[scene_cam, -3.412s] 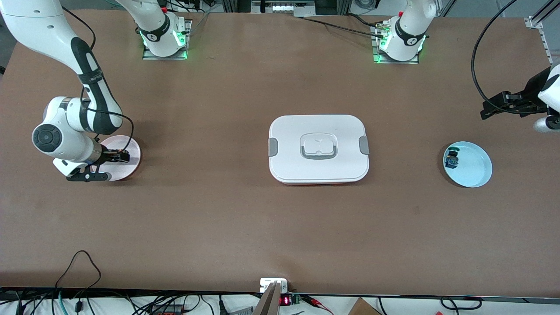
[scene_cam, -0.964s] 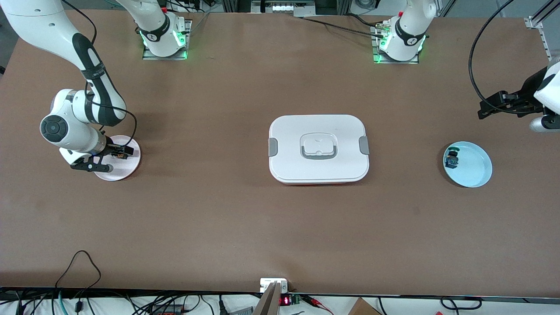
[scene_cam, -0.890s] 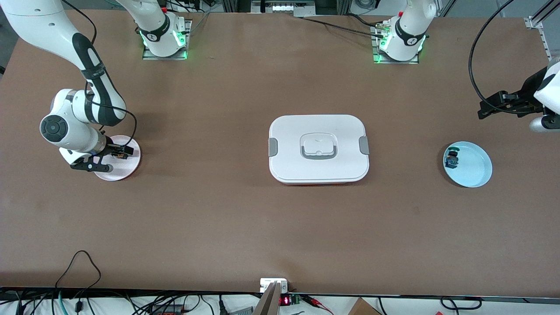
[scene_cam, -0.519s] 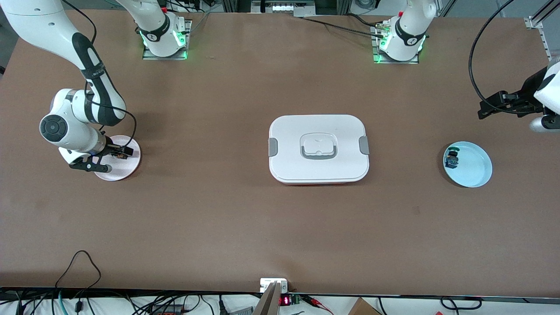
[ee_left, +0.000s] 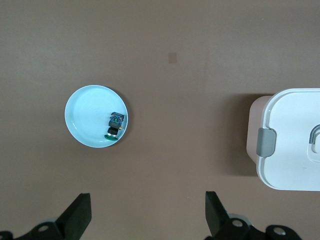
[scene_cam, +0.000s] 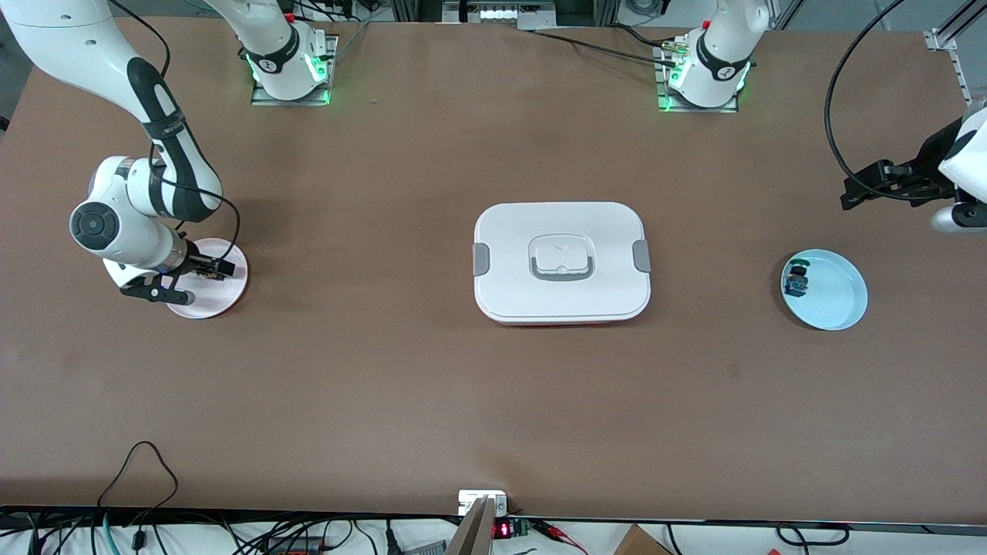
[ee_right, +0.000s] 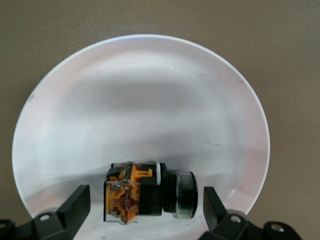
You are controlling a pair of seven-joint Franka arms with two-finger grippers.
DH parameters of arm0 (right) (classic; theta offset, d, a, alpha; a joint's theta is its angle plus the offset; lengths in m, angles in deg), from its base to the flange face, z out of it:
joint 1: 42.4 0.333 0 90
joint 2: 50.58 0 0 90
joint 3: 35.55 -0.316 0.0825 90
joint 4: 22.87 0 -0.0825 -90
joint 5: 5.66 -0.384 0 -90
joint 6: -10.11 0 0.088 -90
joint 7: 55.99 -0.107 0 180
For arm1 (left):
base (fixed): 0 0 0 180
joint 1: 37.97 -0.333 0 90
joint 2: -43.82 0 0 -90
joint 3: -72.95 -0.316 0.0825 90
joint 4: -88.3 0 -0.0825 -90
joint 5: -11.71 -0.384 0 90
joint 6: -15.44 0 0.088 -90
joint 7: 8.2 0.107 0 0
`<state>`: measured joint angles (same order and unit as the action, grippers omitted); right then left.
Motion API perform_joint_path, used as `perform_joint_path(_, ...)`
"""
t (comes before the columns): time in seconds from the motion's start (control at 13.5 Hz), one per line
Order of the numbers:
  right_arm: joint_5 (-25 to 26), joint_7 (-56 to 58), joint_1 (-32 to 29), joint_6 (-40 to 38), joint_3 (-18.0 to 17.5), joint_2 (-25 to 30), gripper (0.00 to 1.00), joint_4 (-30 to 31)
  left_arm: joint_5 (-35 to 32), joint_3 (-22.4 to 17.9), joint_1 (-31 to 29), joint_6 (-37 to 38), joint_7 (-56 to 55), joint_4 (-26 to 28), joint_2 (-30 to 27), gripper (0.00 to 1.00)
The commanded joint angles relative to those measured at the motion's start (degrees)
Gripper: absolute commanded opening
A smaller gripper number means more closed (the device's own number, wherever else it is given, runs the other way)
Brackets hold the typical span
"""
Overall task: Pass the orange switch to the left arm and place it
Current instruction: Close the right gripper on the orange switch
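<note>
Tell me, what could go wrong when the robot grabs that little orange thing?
The tiny black-and-orange switch lies near the rim of the white round plate, between the right gripper's open jaws; closing off-centre could push it away. Carrying it low might bump the large white lidded box. The left gripper waits open.

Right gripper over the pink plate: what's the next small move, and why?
Probably lower a little and close. The right gripper is open over the pink plate, and the orange switch lies on the plate between its fingers, not yet gripped. The left gripper waits open over the table near the blue plate, well clear of the box.
</note>
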<state>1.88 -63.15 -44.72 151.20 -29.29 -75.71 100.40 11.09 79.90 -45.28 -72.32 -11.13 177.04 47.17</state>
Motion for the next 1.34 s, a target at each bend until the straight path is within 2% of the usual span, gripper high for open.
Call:
perform_joint_path(0.0, 0.1, -1.1, -0.7, 0.9, -0.6, 1.0, 1.0, 1.4, -2.0, 0.3, 0.1, 1.1, 0.1, -1.6, 0.6, 1.0)
perform_joint_path(0.67, 0.1, -1.2, -1.4, 1.0, -0.6, 0.5, 0.99, 1.4, -2.0, 0.3, 0.2, 1.1, 0.1, -1.6, 0.6, 1.0)
perform_joint_path(0.82, 0.1, -1.1, -1.4, 0.9, -0.6, 0.5, 0.81, 1.4, -2.0, 0.3, 0.3, 1.1, 0.1, -1.6, 0.6, 1.0)
perform_joint_path(0.89, 0.1, -1.1, -1.4, 0.9, -0.6, 0.5, 0.75, 1.4, -2.0, 0.3, 0.3, 1.1, 0.1, -1.6, 0.6, 1.0)
perform_joint_path(0.96, 0.2, -0.2, -1.4, 0.9, -0.6, 0.5, 0.62, 1.4, -2.0, 0.3, 0.3, 1.1, 0.1, -1.6, 0.6, 1.0)
perform_joint_path(1.04, 0.3, 0.6, -1.5, 0.9, -0.6, 0.6, 0.59, 1.4, -2.0, 0.3, 0.3, 1.2, 0.1, -1.6, 0.6, 1.0)
perform_joint_path(1.26, 0.2, 1.3, -1.5, 0.7, -0.6, 0.6, 0.36, 1.3, -2.0, 0.3, 0.4, 1.1, 0.1, -1.6, 0.6, 1.0)
